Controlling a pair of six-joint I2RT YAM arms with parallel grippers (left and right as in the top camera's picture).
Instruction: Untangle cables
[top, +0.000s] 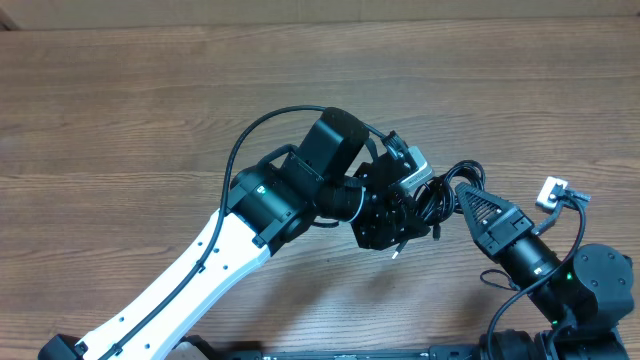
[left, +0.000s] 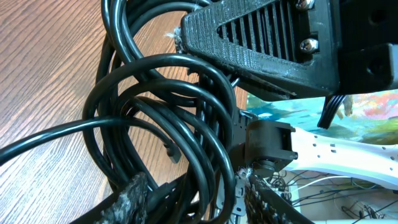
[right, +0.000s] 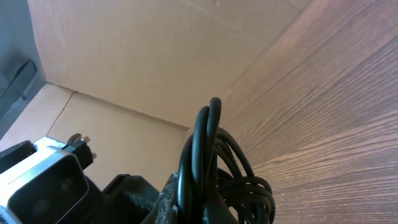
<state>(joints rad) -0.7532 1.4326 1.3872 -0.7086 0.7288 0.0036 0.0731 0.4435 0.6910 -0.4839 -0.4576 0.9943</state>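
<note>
The cables (top: 443, 193) are a bundle of thin black loops held off the table between my two grippers. My left gripper (top: 403, 212) is closing around several strands; in the left wrist view the loops (left: 168, 124) fill the frame and pass between its two fingers (left: 196, 202). My right gripper (top: 466, 203) grips the bundle from the right; its ribbed black finger (left: 261, 37) shows in the left wrist view. In the right wrist view the loops (right: 211, 162) stand up from between its fingers (right: 208, 208). Some plug ends are visible.
The wooden table (top: 150, 110) stretches to the left and back. A cardboard wall (right: 137, 56) stands along the table's far edge. A small white camera is mounted on the right arm. The left arm's white link (top: 190, 275) crosses the front left.
</note>
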